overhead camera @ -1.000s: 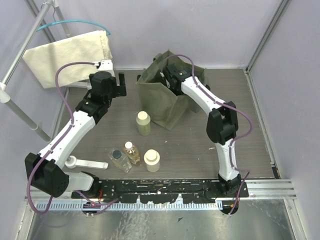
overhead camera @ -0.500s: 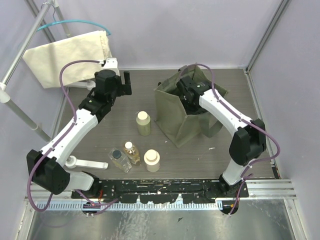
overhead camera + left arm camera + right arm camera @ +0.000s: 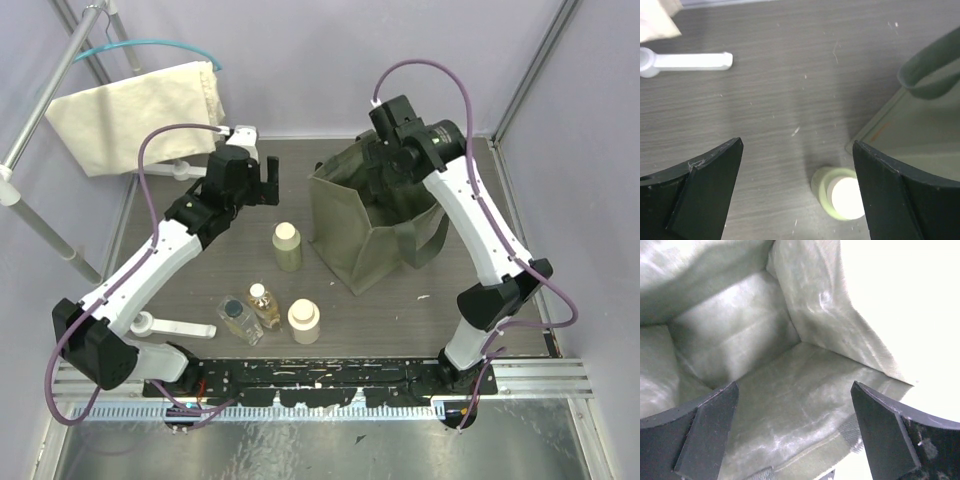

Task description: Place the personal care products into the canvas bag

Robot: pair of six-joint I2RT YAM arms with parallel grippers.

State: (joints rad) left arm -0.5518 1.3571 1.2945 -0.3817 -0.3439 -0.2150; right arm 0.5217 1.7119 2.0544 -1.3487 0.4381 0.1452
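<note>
The olive-green canvas bag (image 3: 365, 235) stands open at centre right. My right gripper (image 3: 382, 160) hovers open over its far rim; in the right wrist view (image 3: 794, 390) I look into the bag's empty inside (image 3: 765, 385). My left gripper (image 3: 262, 186) is open and empty, above and behind the olive-yellow bottle with cream cap (image 3: 287, 246). In the left wrist view that bottle (image 3: 839, 193) sits low between the open fingers, nearer the right one, with the bag's corner (image 3: 920, 135) to its right. The amber bottle (image 3: 264, 304), the squat cream bottle (image 3: 304, 321) and the clear dark-capped bottle (image 3: 238, 319) stand together near the front.
A flat white strip (image 3: 176, 328) lies at the front left. A cream cloth hangs on a rack at the back left, with a white foot (image 3: 690, 61) on the table. Purple walls enclose the table's back and right.
My right gripper has risen out of the bag and moved back and right; the bag has shifted right and stands open. My left gripper has moved right, towards the olive-yellow bottle.
</note>
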